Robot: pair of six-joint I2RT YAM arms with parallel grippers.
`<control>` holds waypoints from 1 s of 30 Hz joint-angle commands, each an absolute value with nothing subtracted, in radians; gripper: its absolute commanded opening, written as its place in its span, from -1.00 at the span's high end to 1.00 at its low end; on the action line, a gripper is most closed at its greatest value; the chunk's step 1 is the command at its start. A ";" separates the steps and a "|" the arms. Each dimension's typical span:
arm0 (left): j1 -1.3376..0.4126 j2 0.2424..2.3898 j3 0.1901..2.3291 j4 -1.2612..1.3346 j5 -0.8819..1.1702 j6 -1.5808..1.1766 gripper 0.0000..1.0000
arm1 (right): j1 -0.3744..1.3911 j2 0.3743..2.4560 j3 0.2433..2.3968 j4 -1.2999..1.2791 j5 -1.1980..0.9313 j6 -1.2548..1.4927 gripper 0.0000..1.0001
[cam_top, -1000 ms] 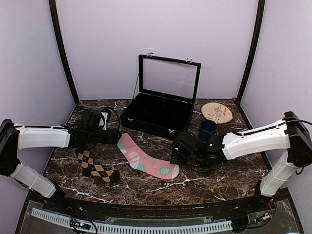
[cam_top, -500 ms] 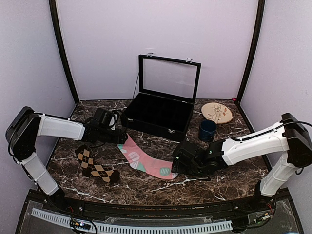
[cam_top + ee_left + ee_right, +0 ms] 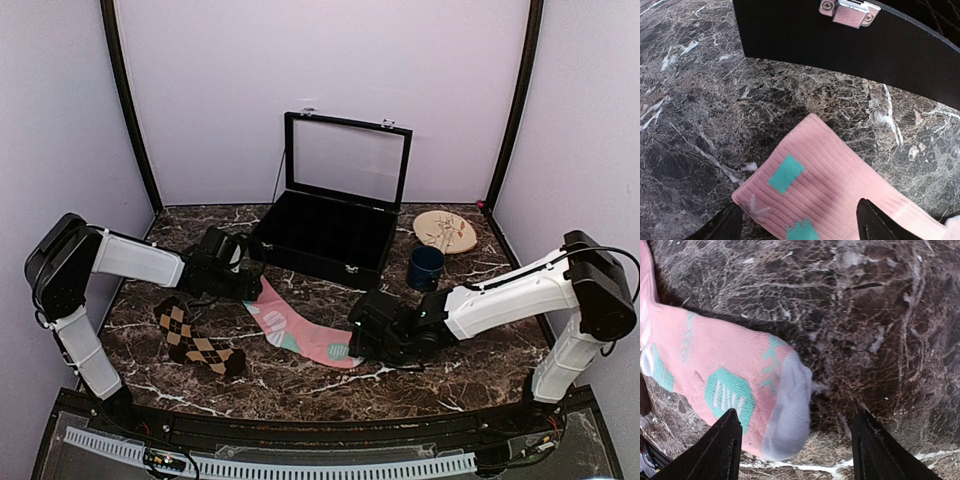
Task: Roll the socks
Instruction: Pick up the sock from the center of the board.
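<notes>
The pink sock [image 3: 300,330] lies flat and slanted mid-table, its cuff [image 3: 810,175] toward the black case and its white toe [image 3: 787,415] toward the right arm. My left gripper [image 3: 248,285] hovers low over the cuff, open, its fingers either side of the cuff's width [image 3: 799,212]. My right gripper [image 3: 358,336] is open too, with the toe inside the gap by the left finger and bare marble by the right one [image 3: 797,417]. The dark brown argyle sock [image 3: 195,343] lies apart at front left, below the left arm.
An open black case [image 3: 325,235] with a glass lid stands behind the socks; its front wall and latch [image 3: 850,12] are just beyond the cuff. A blue mug [image 3: 425,267] and a round wooden disc [image 3: 445,231] sit at back right.
The left gripper has come down over the pink sock's cuff. The right gripper has come down onto the toe.
</notes>
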State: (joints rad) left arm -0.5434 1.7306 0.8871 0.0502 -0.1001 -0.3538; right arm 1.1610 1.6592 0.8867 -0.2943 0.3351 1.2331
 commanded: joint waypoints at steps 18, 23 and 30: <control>-0.516 1.801 0.910 0.015 -0.105 -0.380 -0.62 | 1.126 1.702 0.856 -0.144 0.248 1.270 0.76; -0.514 1.817 0.912 0.007 -0.098 -0.381 -0.62 | 1.124 1.690 0.847 -0.146 0.253 1.284 0.84; -0.514 1.798 0.904 -0.005 -0.091 -0.390 -0.61 | 1.122 1.586 0.816 -0.218 0.302 1.295 0.91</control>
State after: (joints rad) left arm -0.5217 1.7935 0.9138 0.0544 -0.1101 -0.3710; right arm 1.1301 1.6669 0.8413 -0.1772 0.2611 1.2812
